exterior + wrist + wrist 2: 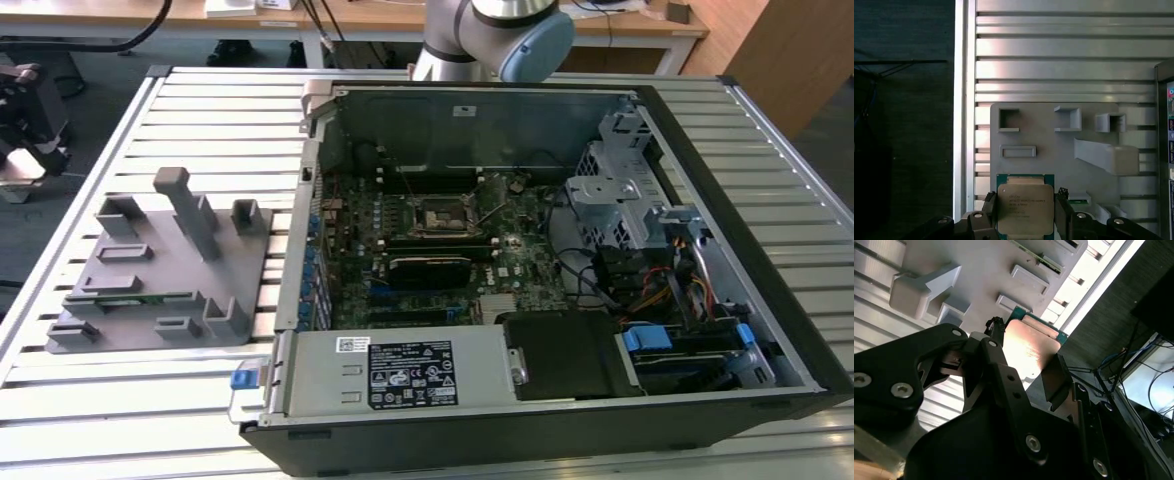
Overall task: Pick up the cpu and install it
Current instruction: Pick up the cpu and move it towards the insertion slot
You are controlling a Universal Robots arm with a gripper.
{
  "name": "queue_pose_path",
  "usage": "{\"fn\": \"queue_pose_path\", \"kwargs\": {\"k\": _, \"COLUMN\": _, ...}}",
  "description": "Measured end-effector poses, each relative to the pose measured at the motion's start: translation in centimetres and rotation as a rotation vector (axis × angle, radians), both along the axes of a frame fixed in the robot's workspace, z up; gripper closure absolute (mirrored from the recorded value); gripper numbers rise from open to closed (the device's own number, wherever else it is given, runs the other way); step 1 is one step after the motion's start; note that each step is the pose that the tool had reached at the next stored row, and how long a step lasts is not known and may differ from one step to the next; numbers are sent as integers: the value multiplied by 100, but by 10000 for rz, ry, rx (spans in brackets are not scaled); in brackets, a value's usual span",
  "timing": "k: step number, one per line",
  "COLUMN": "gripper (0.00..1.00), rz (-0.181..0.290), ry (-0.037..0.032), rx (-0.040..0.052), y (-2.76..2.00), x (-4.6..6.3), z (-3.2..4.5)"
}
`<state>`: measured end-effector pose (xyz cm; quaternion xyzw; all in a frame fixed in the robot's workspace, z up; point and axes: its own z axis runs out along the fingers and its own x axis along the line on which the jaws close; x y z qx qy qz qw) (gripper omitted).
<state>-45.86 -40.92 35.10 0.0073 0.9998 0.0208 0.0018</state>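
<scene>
1. Cpu (pixel 1025 209) is gripped between the jaws, a black finger (pixel 990 206) pressed against each of two opposite edges. Jaws are closed on it.
2. Its pale metal top faces the camera in both wrist views (pixel 1029 346), with a thin green board rim showing around the lid.
3. Cpu hangs in the air above the grey fixture (pixel 1054 150), apart from it. Behind the cpu lie the fixture's flat plate and raised pockets.
4. Fixture (pixel 160 265) lies flat on the slatted tabletop (pixel 200 110).
5. Open computer case (pixel 561 250) lies just beside the fixture, on the exterior view's right of it.
6. Green memory stick (pixel 134 297) sits in a slot on the fixture.
7. Dark square socket (pixel 437 217) sits on the motherboard inside the case, well apart from the fixture.
8. Arm (pixel 494 35) stands behind the case, well apart from the fixture.
</scene>
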Motion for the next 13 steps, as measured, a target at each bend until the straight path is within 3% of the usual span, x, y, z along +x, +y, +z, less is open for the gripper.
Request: {"fn": "queue_pose_path", "kwargs": {"k": 13, "gripper": 46, "rz": 0, "ry": -30, "rx": 1, "y": 0, "x": 0, "z": 222}}
